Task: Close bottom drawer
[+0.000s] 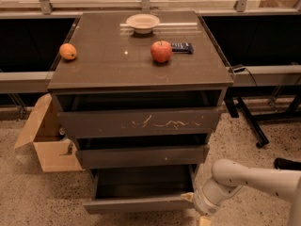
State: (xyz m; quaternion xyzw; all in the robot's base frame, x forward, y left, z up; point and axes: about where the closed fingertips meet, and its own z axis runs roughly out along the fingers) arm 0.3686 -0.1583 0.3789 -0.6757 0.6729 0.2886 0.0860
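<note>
Your tool (203, 219) is at the very bottom edge of the view, just past the right end of the bottom drawer (138, 204). Only the tool's lower finger is cut off by that edge. You see one pale finger left of the round white wrist and part of the other under it. It is open and not gripping anything. You cannot tell if it touches the drawer front. It looks very close to the right corner.

The white arm (256, 177) comes in from the right, low over the speckled floor (28, 197), and its far end is cut off too.

The bottom drawer is the lowest of the three. It is pulled out toward you, so you can look down into it. The inside is dark and hard to make out. Above it is the middle drawer (141, 156), and above that the tall top drawer (141, 123) with pale scratch marks. Both of those stick out a little, with a dark gap over each.

On the tabletop (108, 69) there is a red apple (161, 51) near the middle. A dark blue packet (182, 46) lies just beside it on the right. A white bowl (143, 22) sits at the back, and an orange (68, 51) sits near the left edge.

An open cardboard box (47, 142) stands on the floor to the left of the drawers. Part of it is hidden behind them.
</note>
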